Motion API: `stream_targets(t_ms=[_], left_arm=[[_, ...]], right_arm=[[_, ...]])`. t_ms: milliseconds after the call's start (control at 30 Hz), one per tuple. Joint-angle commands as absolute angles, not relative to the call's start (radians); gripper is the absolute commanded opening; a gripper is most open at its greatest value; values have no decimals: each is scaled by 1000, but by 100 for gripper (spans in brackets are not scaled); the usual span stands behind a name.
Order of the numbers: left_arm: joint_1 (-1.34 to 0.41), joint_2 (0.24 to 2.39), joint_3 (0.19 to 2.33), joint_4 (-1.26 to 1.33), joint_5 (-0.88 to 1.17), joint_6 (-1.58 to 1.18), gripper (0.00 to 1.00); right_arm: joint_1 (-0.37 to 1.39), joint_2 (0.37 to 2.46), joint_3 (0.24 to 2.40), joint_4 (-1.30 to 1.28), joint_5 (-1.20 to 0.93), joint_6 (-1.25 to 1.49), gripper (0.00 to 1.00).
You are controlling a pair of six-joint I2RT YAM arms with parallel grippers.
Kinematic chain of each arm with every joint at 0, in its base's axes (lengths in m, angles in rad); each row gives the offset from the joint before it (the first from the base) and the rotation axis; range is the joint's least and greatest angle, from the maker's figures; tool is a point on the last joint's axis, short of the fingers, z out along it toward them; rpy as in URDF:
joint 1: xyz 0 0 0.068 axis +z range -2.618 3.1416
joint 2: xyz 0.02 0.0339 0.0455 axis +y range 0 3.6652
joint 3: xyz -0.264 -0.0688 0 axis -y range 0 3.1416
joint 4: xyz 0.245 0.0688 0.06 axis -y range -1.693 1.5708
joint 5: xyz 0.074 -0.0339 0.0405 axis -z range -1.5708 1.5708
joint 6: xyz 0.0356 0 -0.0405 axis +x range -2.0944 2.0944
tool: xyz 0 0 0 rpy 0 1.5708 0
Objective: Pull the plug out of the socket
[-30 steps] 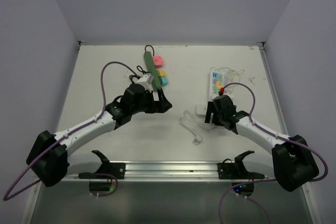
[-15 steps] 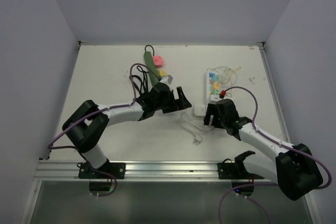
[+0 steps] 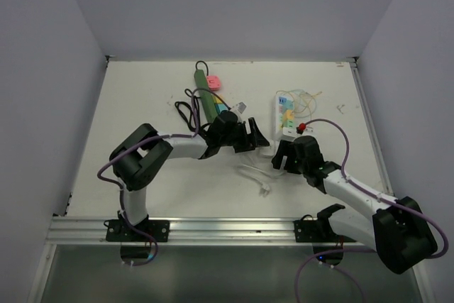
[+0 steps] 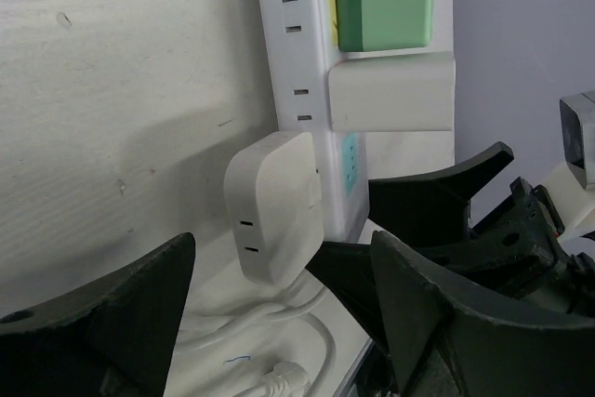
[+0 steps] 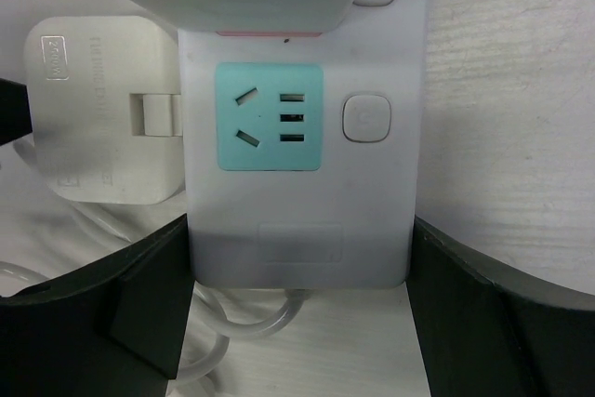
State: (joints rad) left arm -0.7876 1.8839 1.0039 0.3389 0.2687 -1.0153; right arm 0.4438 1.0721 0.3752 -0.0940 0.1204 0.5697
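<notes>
A white power strip (image 3: 286,113) lies right of centre, with coloured sockets. A white square plug (image 4: 274,206) sits in its side near the near end. It also shows in the right wrist view (image 5: 102,127) and the top view (image 3: 267,148). My left gripper (image 4: 279,323) is open, its fingers spread just short of the plug on either side. My right gripper (image 5: 302,313) is closed on the near end of the strip (image 5: 297,183), with a finger against each side.
A white cable (image 3: 257,175) coils on the table before the strip. A green power strip (image 3: 208,97) with a pink plug (image 3: 212,82) and a black cord (image 3: 186,108) lies at the back left. More adapters (image 4: 390,90) sit further up the white strip.
My left arm has swung right, from beside the green strip to the white plug. My right gripper has stayed at the strip's near end, shifting slightly left.
</notes>
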Motion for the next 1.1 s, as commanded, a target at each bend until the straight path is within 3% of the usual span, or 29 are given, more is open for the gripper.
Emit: stream_targets(t_ms=[0,167,300,400,500,700,1067], left_arm=[[-790,1917,1029,457,333,-1046,77],[-795,1951,1028,492,356,-1071,66],[-802,1970,1025,509,368,-1080,50],[-804,1976,1023,520,376,-1088,43],[-804,1973,1006,535,376,-1109,25],[-804,1951,963,584,373,-1150,3],[-796,1881,841,733,374,-1282,0]], right_arm=[[451,1060,371,28,32,591,0],[449,1068,367,43,26,598,0],[449,1074,367,44,29,600,0],[448,1080,370,48,31,598,0],[448,1091,370,49,29,597,0],[446,1092,370,40,44,606,0],[443,1092,385,-38,159,667,0]])
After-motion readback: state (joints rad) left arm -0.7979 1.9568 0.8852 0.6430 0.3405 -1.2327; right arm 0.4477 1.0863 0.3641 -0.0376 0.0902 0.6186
